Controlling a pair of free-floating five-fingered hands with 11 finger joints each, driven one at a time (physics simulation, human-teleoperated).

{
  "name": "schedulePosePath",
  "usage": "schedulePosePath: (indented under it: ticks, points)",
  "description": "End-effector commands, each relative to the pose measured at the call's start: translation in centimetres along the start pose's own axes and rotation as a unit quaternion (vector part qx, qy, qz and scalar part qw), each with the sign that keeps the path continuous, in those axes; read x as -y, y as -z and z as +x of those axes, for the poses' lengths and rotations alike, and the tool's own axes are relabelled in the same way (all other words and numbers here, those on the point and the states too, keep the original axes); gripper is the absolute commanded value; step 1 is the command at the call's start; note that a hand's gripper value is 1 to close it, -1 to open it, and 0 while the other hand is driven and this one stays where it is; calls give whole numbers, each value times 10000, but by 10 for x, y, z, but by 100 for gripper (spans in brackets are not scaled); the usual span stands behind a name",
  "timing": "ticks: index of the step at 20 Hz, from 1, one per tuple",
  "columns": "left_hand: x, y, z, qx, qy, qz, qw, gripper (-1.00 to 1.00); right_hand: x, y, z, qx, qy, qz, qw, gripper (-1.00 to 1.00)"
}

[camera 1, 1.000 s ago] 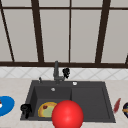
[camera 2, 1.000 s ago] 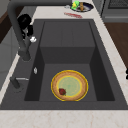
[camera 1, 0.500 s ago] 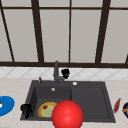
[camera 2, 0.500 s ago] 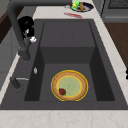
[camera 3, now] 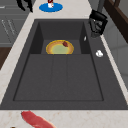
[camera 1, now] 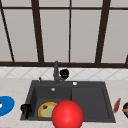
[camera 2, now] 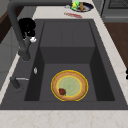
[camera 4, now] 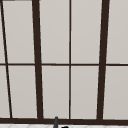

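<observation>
Right hand (camera 1: 64,73) sits at the dark grey metal faucet (camera 1: 56,71), touching its right side; can't tell whether its fingers grip. Left hand (camera 1: 25,109) hangs over the dark sink's (camera 1: 90,100) front-left rim, fingers drooping loose, beside the yellow-rimmed round plate (camera 1: 46,109).

matt dark grey sink (camera 2: 67,35), smooth like stone composite, with a matt dark faucet (camera 2: 17,32) of the same finish. pale marbled stone countertop (camera 3: 67,117), smooth. glossy yellow-rimmed plate (camera 2: 69,85) in the basin. a smooth, plastic-looking red ball (camera 1: 67,114). flat blue plate (camera 1: 5,105). two matt black hands (camera 1: 64,73) (camera 1: 26,109). dark wood window frame (camera 1: 37,32).
</observation>
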Motion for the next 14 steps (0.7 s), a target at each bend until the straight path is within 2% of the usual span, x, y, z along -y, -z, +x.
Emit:
schedulePosePath:
  ticks: [1,3,4,9,14]
  points:
    - [0,0,0,0,0,0,10000,0,26,-9,11,279,-96,260,9992,100]
    - [0,0,0,0,0,0,10000,0,26,-14,16,153,-373,178,9990,100]
    - [0,0,0,0,0,0,10000,0,26,-16,19,35,-413,146,9990,100]
    - [0,0,0,0,0,0,10000,0,26,-23,32,-765,-295,-109,9966,100]
    - [0,0,0,0,0,0,10000,0,26,-26,43,-1383,-147,-256,9900,100]
